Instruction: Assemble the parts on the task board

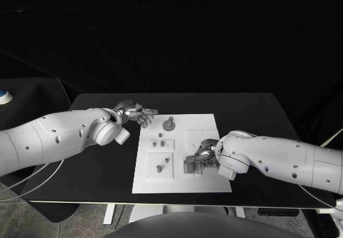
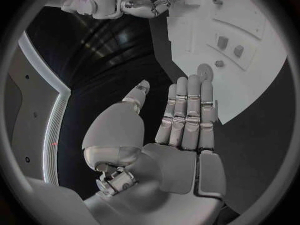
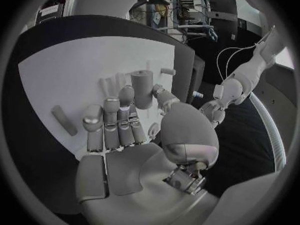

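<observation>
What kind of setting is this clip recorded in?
Probably a robotics lab or test cell. A black table carries only a white task board with small grey parts, and the right wrist view shows equipment racks and loose cables beyond it.

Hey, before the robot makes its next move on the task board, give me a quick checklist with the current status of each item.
1. Left robot hand empty: ok, fingers extended, nothing in it.
2. Left robot hand apart from the round part: ok in the head view.
3. Right robot hand grip on the cylinder part: cannot tell; the part stands between thumb and fingertips, contact unclear.
4. Task board flat on the table: ok.
5. Grey bar lying on the board, clear of the right robot hand: ok.
</observation>
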### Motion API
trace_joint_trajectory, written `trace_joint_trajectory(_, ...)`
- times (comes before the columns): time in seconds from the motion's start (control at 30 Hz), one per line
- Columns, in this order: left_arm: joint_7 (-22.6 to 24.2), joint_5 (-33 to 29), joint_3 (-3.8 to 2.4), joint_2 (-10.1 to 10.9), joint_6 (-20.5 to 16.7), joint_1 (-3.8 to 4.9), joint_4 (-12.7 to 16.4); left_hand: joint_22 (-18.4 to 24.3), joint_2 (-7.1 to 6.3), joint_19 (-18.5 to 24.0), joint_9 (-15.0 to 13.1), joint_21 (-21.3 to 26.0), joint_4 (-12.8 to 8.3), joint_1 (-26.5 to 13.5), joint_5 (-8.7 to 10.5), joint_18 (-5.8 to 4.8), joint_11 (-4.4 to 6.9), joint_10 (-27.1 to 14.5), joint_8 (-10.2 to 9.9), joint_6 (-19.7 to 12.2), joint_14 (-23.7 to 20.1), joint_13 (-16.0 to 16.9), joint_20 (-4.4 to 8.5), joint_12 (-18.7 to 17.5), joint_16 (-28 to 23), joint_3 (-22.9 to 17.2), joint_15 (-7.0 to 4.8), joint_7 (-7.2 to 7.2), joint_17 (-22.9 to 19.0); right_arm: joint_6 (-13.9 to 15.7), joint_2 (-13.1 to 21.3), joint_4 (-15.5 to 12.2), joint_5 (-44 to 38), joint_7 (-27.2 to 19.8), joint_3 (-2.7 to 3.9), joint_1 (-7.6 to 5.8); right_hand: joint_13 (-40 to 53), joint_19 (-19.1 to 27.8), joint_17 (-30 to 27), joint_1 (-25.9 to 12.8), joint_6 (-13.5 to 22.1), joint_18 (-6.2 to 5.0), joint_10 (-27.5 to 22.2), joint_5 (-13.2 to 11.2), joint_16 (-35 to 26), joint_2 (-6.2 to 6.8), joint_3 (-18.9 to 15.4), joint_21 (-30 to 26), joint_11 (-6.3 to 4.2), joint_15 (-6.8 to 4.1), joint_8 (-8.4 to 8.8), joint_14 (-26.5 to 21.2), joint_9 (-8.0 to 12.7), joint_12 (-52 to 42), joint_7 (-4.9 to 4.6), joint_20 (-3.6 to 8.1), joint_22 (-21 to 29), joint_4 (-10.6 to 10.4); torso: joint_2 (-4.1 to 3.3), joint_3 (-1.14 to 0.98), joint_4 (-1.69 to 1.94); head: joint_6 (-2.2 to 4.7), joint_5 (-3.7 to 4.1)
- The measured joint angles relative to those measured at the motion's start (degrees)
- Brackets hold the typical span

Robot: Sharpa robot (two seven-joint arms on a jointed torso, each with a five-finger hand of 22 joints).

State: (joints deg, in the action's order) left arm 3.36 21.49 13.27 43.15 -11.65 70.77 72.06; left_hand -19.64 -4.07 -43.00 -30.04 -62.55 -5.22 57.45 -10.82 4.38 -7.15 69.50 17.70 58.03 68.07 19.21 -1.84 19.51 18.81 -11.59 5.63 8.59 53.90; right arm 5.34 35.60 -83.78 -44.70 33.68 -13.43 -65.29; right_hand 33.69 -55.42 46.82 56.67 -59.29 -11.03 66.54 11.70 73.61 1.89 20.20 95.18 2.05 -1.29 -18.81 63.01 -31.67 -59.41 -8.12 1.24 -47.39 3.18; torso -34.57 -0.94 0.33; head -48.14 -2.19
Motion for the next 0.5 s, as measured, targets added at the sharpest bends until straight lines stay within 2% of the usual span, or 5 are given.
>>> trace_joint_trajectory(0.3,-0.03,-0.01,0.0,0.01,0.03,0.01,0.0,0.0,0.0,0.0,0.0,0.0,0.0,0.0,0.0,0.0,0.0,0.0,0.0,0.0,0.0,0.0,0.0,0.0,0.0,0.0,0.0,0.0,-0.01,0.03,-0.82,0.44,-3.19,-0.04,0.0,-0.01,-0.06,-0.01,0.0,-0.01,0.01,0.0,-0.01,-0.18,0.0,0.01,0.0,0.0,0.01,0.0,-0.23,0.0,0.0,0.0,0.01,-0.05,0.0,0.0,-0.05,-0.03,0.0,-0.03,-0.1)
trace_joint_trajectory(0.5,-0.06,-0.02,0.0,0.0,0.04,0.01,0.06,0.0,0.0,0.0,0.0,0.0,0.0,0.0,0.0,-0.01,0.0,0.0,0.0,0.0,0.0,0.0,0.0,0.0,0.0,0.0,0.0,0.0,-0.01,-0.28,-1.62,1.89,-3.57,-0.05,-0.15,-0.01,-0.12,-0.07,0.01,-0.03,0.02,0.0,-0.01,-0.23,0.0,0.03,0.0,0.0,0.01,0.01,-0.25,-0.01,0.0,0.0,0.01,-0.12,0.01,0.0,-0.07,-0.04,0.01,-0.41,-0.17)
